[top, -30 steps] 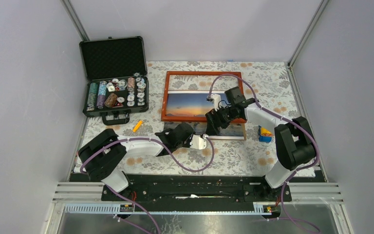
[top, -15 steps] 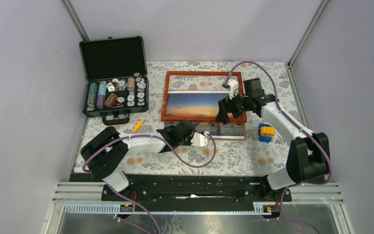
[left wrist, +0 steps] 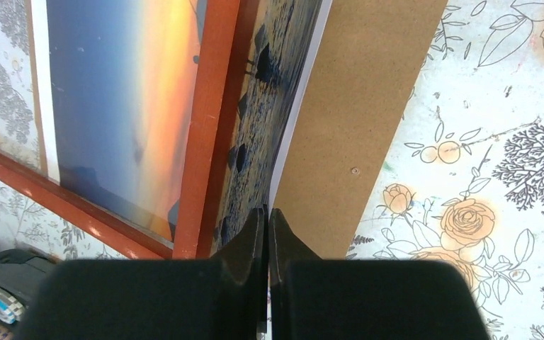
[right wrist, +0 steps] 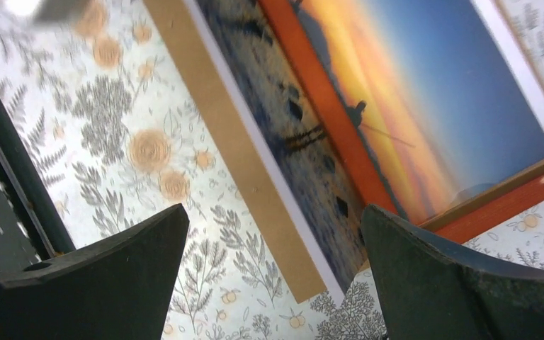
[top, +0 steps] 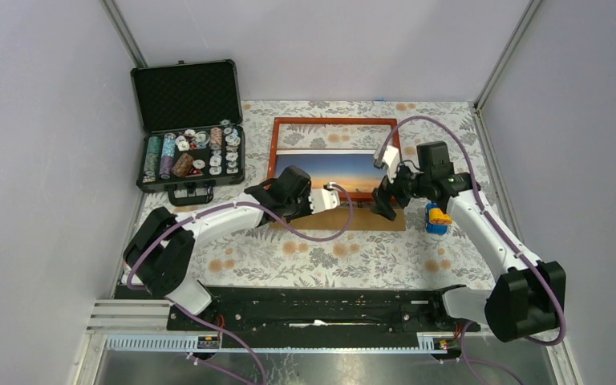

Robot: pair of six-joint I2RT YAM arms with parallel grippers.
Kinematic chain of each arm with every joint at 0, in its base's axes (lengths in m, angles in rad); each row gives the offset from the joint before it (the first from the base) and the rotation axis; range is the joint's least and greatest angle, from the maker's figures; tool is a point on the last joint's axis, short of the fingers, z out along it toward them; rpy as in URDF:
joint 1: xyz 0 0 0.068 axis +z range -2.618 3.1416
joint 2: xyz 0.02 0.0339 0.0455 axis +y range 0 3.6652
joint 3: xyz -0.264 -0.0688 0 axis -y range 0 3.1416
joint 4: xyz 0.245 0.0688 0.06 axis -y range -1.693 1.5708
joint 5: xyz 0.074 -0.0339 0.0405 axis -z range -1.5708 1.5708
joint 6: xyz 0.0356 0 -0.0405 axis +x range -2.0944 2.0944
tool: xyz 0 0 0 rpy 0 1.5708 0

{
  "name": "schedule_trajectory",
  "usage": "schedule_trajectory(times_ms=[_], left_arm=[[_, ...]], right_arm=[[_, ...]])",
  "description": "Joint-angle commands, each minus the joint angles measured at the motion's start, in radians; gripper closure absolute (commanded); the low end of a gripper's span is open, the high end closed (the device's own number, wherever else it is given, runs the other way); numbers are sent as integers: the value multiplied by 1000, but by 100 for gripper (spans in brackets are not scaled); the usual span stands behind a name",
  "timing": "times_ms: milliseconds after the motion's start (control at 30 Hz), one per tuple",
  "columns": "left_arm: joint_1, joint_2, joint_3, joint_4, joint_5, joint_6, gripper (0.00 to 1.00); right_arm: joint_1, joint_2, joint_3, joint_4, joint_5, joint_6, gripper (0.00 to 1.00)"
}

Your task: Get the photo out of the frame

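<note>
Photo (top: 329, 171): you see it sticking partway out under the frame's near rail, with its near strip lifted off the brown backing board (left wrist: 368, 106).
Frame (top: 333, 121): flat on the floral cloth (top: 329, 257), which shows through its far half.
Left gripper (left wrist: 267, 227): yours is clenched on the photo's white-bordered near edge.
Right gripper (right wrist: 273, 219): spread wide above the photo's near right part, with nothing between its fingers.
Poker-chip case (top: 186, 96): open, far left, well apart from the frame.
</note>
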Motion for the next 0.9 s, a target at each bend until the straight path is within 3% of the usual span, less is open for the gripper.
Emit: schedule_trajectory(times_ms=[0, 333, 600, 867], left_arm=[[30, -36, 64, -45, 117, -25, 100], [87, -13, 113, -80, 188, -53, 100], [107, -7, 155, -120, 229, -81, 100], [107, -54, 207, -214, 259, -131, 100]], right_arm=[[48, -12, -78, -18, 56, -228, 0], [93, 91, -125, 128, 173, -364, 5], [106, 143, -143, 181, 247, -385, 50], [117, 42, -122, 59, 234, -377, 95]])
